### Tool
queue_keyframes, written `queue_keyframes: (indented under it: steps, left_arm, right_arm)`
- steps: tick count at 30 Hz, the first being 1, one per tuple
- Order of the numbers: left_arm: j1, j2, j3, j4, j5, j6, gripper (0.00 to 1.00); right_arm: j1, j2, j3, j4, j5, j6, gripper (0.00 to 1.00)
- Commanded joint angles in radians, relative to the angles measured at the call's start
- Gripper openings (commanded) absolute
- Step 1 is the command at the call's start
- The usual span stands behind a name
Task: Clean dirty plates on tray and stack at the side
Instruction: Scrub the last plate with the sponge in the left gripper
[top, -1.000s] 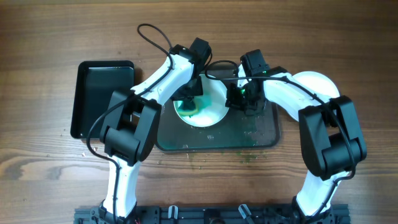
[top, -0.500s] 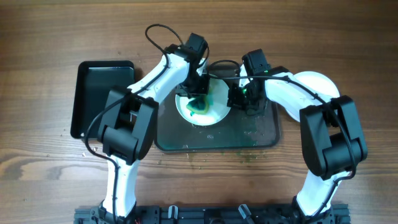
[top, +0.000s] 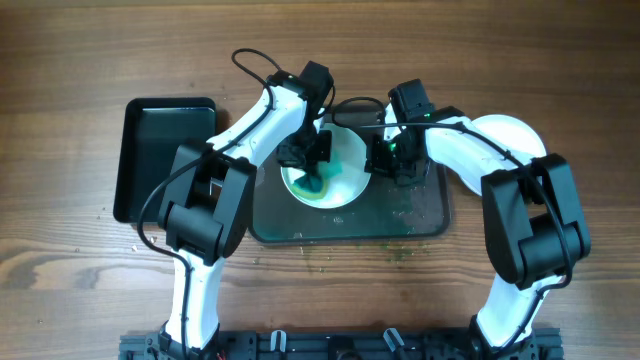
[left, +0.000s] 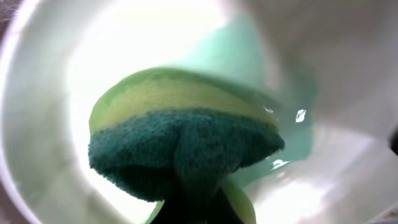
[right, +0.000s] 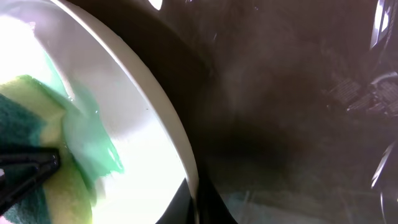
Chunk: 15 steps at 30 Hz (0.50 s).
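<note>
My left gripper (top: 306, 153) pinches a soft sponge (left: 180, 137), coarse dark-green scouring layer bulging over yellow foam, pressed into the glossy round white plate (top: 348, 160). A thin turquoise soapy film (left: 249, 56) smears the plate's smooth bowl. My right gripper (top: 386, 158) clamps the plate's rounded rim over the dark, wet tray (top: 405, 218). 1 more white plate (top: 512, 130) shows partly under my right arm, on the wood-grain table (top: 80, 60). A black rectangular second tray (top: 165, 150) lies left.

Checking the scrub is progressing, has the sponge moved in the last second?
Yes. The sponge moved right, away from the black tray, toward the plate's middle.
</note>
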<state>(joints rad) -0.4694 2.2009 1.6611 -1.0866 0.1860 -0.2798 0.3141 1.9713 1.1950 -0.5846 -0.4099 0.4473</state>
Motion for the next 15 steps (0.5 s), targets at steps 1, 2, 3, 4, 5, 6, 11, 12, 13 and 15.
queue_keyframes:
  steps: [1,2,3,4,5,6,11,12,13,15]
  left_arm:
    - [-0.024,0.028,-0.018,0.052,0.129,0.074,0.04]
    - [-0.024,0.028,-0.018,0.067,0.127,0.069,0.04]
    - [-0.024,0.028,-0.018,0.077,0.127,0.063,0.04]
    - [-0.024,0.028,-0.017,0.083,0.114,0.062,0.04]
    - [-0.026,0.028,-0.018,0.084,0.075,0.029,0.04]
    - [-0.029,0.028,-0.018,0.08,-0.002,-0.043,0.04]
    - [-0.048,0.028,-0.017,0.051,-0.192,-0.203,0.04]
    - [-0.053,0.028,-0.017,0.064,-0.19,-0.203,0.04]
    - [-0.056,0.028,-0.017,0.078,-0.179,-0.192,0.04]
    - [-0.055,0.028,-0.017,0.143,-0.028,-0.057,0.04]
  right_arm:
    - [0.0,0.015,-0.009,0.001,0.01,-0.002,0.04]
    - [0.0,0.015,-0.009,0.001,0.01,-0.002,0.04]
    - [0.0,0.015,-0.009,0.001,0.01,-0.002,0.04]
    - [0.0,0.015,-0.009,0.001,0.01,-0.002,0.04]
    - [0.0,0.015,-0.009,0.001,0.01,-0.002,0.04]
    - [0.0,0.015,-0.009,0.001,0.01,-0.002,0.04]
    - [0.0,0.015,-0.009,0.001,0.01,0.0,0.04]
    - [0.0,0.015,-0.009,0.001,0.01,0.0,0.05]
    - [0.0,0.015,-0.009,0.001,0.01,-0.001,0.04]
    - [0.0,0.015,-0.009,0.001,0.01,-0.001,0.04]
